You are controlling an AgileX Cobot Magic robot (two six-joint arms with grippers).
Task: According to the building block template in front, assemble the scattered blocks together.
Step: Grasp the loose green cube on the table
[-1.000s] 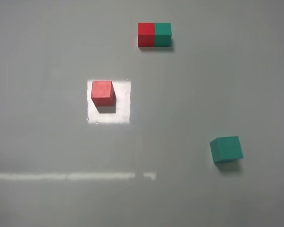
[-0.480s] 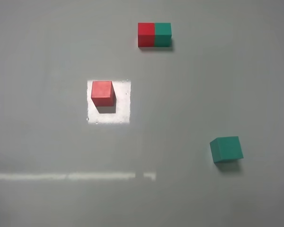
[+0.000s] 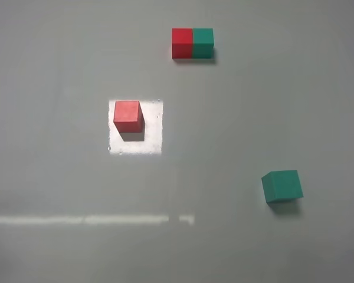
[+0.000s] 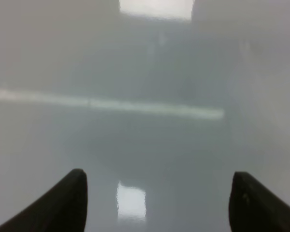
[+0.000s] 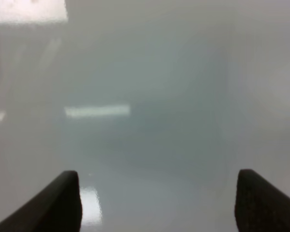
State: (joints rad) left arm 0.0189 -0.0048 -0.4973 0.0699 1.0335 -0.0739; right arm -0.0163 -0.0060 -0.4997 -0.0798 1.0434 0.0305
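In the exterior high view the building block template (image 3: 192, 43), a joined red and teal-green bar, lies at the far middle of the grey table. The loose red cube (image 3: 128, 116) sits left of centre on a bright patch of light. The loose teal-green cube (image 3: 282, 186) sits at the near right. Neither gripper shows in that view. In the left wrist view my left gripper (image 4: 157, 193) is open and empty over bare table. In the right wrist view my right gripper (image 5: 157, 193) is open and empty over bare table. No block shows in either wrist view.
A bright strip of reflected light (image 3: 88, 220) crosses the near left of the grey table (image 3: 59, 59). The same kind of strip shows in the left wrist view (image 4: 106, 104) and the right wrist view (image 5: 96, 111).
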